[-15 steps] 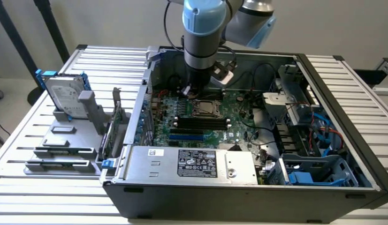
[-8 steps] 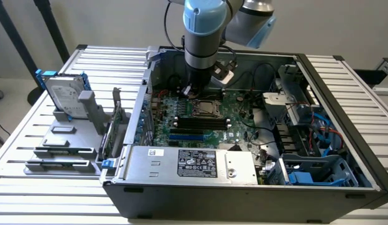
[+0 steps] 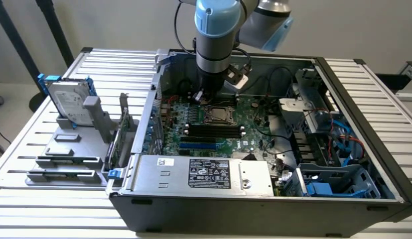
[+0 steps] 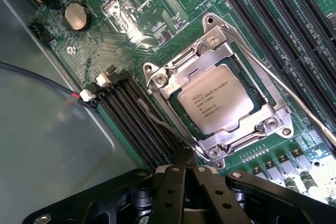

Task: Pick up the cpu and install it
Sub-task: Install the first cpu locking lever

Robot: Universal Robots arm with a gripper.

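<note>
My pincer (image 4: 185, 174) is closed and empty above the motherboard (image 4: 157, 19). The cpu (image 4: 215, 99) sits in its socket, its printed text too small to read.

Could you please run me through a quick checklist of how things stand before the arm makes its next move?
1. cpu lies in the socket: ok.
2. Metal frame closed around the cpu: ok.
3. gripper shut and holding nothing: ok.
4. Gripper off the cpu, above the motherboard: ok.
5. Retention lever latched: cannot tell.
6. Memory slots beside the socket unobstructed: ok.
</note>
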